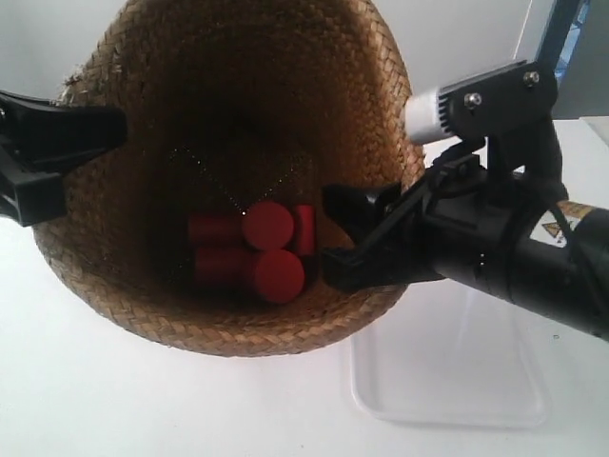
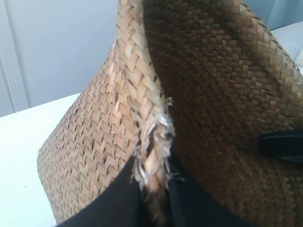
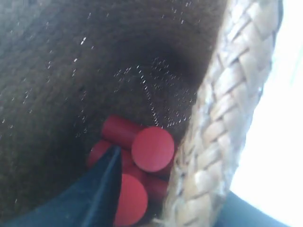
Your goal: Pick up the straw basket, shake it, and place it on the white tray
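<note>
You have most of the white tray (image 1: pixel 457 390) open; the straw basket (image 1: pixel 219 324) and the arm at the exterior view's right (image 1: pixel 533 262) overhang one end. Red cylinders (image 1: pixel 266 228) fill the basket's bottom.

Nothing legible — one blurred warning sticker (image 1: pixel 553 228) on an arm (image 1: pixel 533 271).

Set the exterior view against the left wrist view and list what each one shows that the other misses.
Only the exterior view: red cylinders lying inside the straw basket, the white tray, and the arm at the exterior view's right reaching to the rim. Only the left wrist view: the left gripper clamped over a frayed patch of the braided rim, plus the basket's outer wall. Both: the basket's dark woven inside.
</note>
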Motion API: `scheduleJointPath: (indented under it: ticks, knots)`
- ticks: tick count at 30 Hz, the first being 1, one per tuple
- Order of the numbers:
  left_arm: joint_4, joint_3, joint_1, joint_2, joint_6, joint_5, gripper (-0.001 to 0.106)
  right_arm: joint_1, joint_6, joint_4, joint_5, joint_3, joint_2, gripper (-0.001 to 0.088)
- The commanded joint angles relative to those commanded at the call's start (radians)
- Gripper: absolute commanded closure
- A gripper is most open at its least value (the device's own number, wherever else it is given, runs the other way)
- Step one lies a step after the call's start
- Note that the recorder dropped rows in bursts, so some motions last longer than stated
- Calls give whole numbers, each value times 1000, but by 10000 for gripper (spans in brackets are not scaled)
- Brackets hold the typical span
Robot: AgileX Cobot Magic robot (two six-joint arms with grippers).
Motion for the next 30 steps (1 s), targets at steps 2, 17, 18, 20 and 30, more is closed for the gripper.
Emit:
scheduleJointPath:
  ticks: [2, 17, 18, 20, 30]
  knots:
    - [0, 0, 0, 0, 0, 0, 1053, -31, 169, -113, 58, -6, 4, 868]
    - [0, 0, 0, 0, 0, 0, 1053, -212, 326, -119, 317, -116, 37, 868]
    - [0, 0, 0, 0, 0, 0, 1053, -219, 340, -119, 342, -139, 43, 868]
    - [0, 0, 0, 0, 0, 0, 1053, -228, 343, -121, 384, -182, 52, 868]
    - [-13, 0, 0, 0, -38, -29, 1053, -235, 340, -121, 477, -251, 54, 868]
